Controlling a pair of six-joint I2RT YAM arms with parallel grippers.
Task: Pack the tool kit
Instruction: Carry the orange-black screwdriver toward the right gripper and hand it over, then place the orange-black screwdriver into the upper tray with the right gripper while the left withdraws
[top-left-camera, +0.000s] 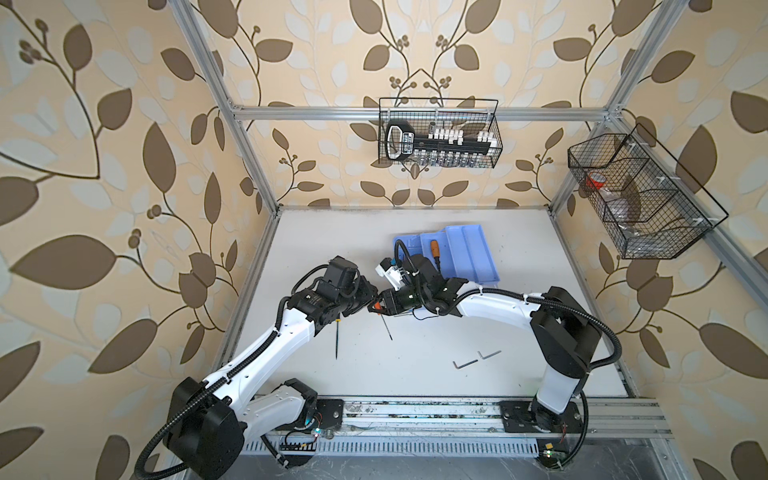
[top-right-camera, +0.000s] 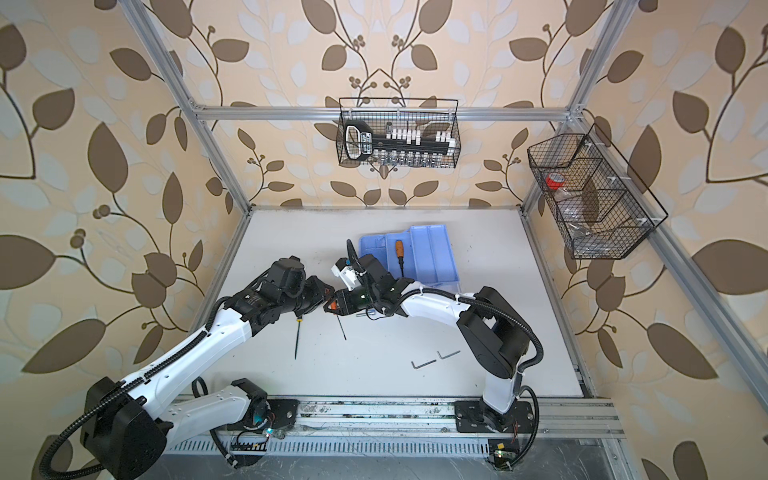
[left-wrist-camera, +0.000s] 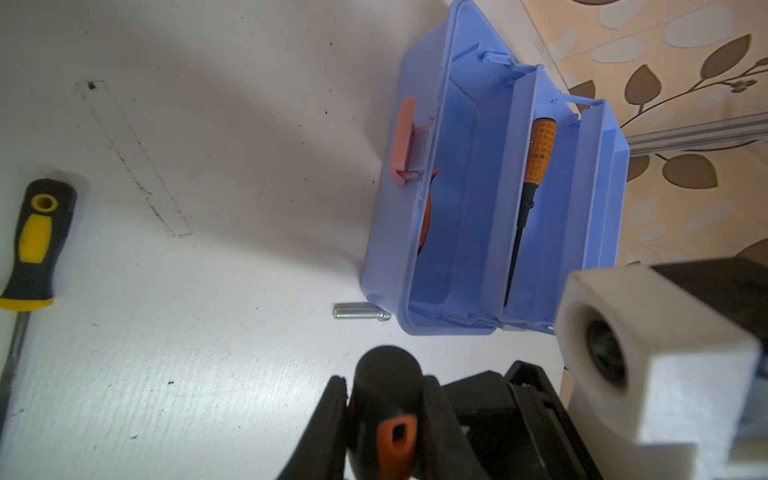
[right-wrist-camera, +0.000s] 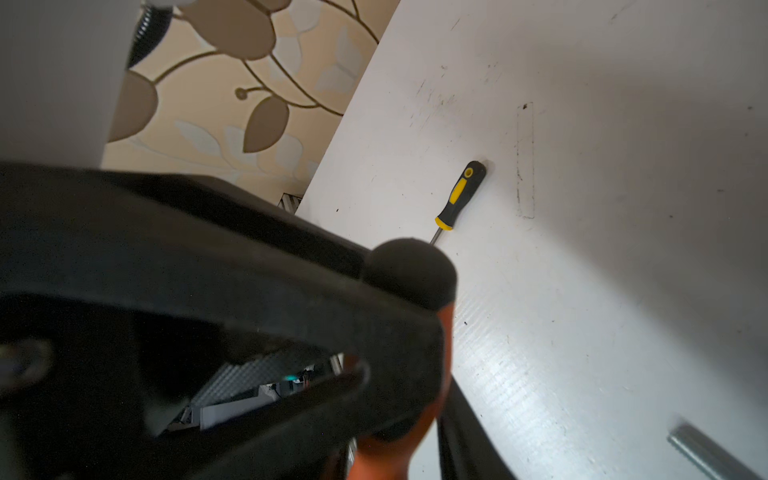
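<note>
Pinches black-orange screwdriver (top-left-camera: 387, 328) handle in left gripper (left-wrist-camera: 384, 399), presumably for handover to right gripper (top-left-camera: 382, 307) (closure indiscernible), open tool kit (top-left-camera: 473, 253) waiting at 2 o'clock.

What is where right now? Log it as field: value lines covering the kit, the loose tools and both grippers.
tool kit: open, toward the far side of the table, trays fanned out
in kit: orange-handled screwdriver in a tray; another orange item in the base, mostly hidden
held tool: black-and-orange screwdriver, shaft hanging down
left gripper: closed on that handle
right gripper: at the same handle, grip unclear
loose on table: yellow-and-black screwdriver, two hex keys, a bolt beside the kit
</note>
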